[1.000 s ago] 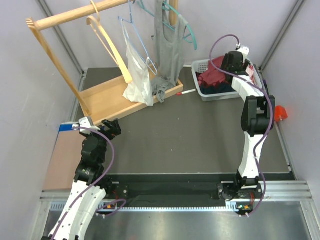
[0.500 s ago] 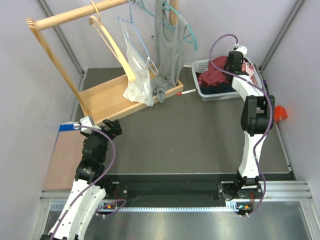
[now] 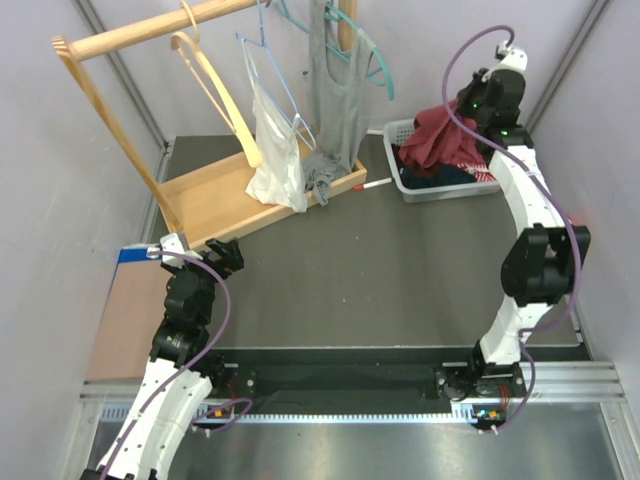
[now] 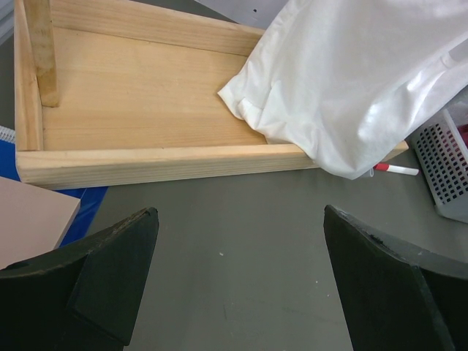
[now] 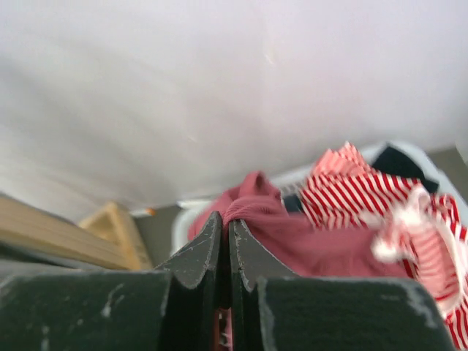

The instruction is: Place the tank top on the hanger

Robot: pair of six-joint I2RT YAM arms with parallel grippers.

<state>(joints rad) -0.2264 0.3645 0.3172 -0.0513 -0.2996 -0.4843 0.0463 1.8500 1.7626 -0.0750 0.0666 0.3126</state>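
Lifted since before, the right gripper (image 5: 225,221) is pinching the maroon fabric tank top (image 3: 436,136) above the white plastic basket (image 3: 441,192); the left gripper (image 4: 240,213) is gaping wide.

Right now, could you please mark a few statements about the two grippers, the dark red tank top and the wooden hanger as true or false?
1. The right gripper is shut on the dark red sleeveless tank top. True.
2. The tank top lies spread flat on the grey table. False: it hangs bunched from the right gripper over the white slotted basket.
3. The light tan wooden hanger hangs bare on the wooden rail. True.
4. The left gripper is holding the wooden hanger. False: its jaws are wide open and empty, low over the table near the rack's wooden base.
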